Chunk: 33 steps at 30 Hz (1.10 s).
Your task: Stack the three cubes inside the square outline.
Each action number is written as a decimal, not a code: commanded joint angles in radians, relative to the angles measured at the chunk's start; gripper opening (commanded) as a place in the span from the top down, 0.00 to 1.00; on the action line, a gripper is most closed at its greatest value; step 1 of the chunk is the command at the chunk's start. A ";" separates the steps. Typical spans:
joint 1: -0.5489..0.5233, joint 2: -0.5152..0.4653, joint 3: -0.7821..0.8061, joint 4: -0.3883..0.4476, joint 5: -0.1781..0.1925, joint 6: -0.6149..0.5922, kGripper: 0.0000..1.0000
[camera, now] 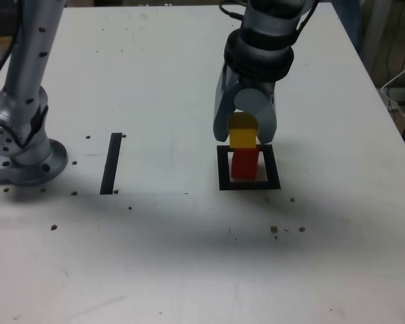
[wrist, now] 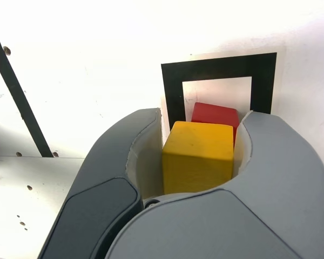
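The white tabletop (camera: 189,256) is plain and matte, dotted with small dark screw holes, and the arm's grey base sits bolted at the exterior view's left. Over it, the grey two-fingered gripper (camera: 244,138) points straight down and is pinching the small solid yellow cube (camera: 242,132) between its pale inner pads; in the wrist view the jaws stand only as wide as the cube, pressed against two opposite faces. Directly beneath the yellow cube lies the small solid red cube (camera: 244,164), which rests on the white centre of the thick black square outline (camera: 223,169), towards the side of the frame nearer the arm. The yellow cube appears to sit on or just above the red one; I cannot tell whether the two faces touch. In the wrist view the yellow cube covers most of the red, so the two look nearly lined up, and the next move seems to me a straight lowering or a release. Well off to the exterior view's left is a straight black tape strip (camera: 111,163). The green cube is not visible in either view.
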 commanded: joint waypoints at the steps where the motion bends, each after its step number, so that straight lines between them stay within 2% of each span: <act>1: 0.001 0.011 0.002 0.002 0.002 -0.002 0.97; 14: -0.013 0.019 0.005 -0.006 -0.007 -0.002 0.97; 25: -0.013 0.019 0.039 -0.042 -0.011 -0.002 0.94; 33: -0.017 0.017 0.050 -0.073 -0.028 0.000 0.94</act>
